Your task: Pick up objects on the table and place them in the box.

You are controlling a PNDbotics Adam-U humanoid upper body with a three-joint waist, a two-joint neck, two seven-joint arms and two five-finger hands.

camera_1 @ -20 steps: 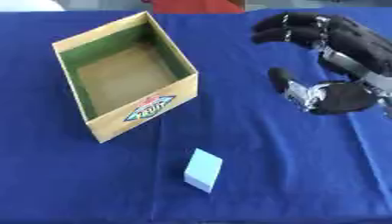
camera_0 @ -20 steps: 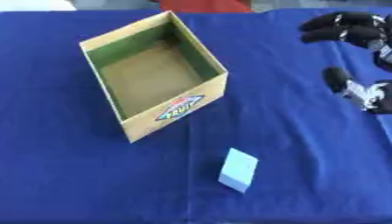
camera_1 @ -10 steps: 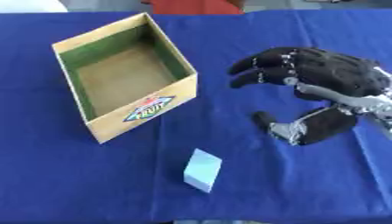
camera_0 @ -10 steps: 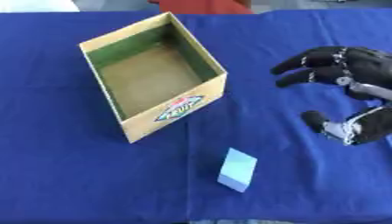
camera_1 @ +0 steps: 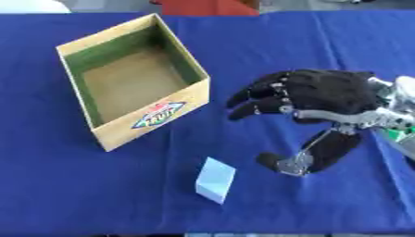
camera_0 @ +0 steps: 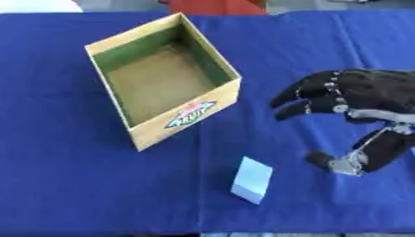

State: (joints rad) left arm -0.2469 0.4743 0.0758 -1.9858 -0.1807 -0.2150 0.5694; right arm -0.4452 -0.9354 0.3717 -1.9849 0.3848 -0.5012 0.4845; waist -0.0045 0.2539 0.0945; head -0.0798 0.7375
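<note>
Right hand point(camera_1: 324, 111) over the blue table point(camera_0: 65, 185), fingers spread and relaxed, thumb apart below, holding nothing | pale blue block point(camera_1: 216, 180) lies on the table near the hand, to its lower left, not touching | open cardboard box point(camera_0: 162, 81) farther left, apart from both, nothing visible inside.

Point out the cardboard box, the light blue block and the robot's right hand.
cardboard box point(camera_0: 180, 125), left eye view, on its near outer wall by the printed label.
light blue block point(camera_1: 216, 179), right eye view, on its top face.
right hand point(camera_1: 328, 92), right eye view, on the back of the hand.
</note>
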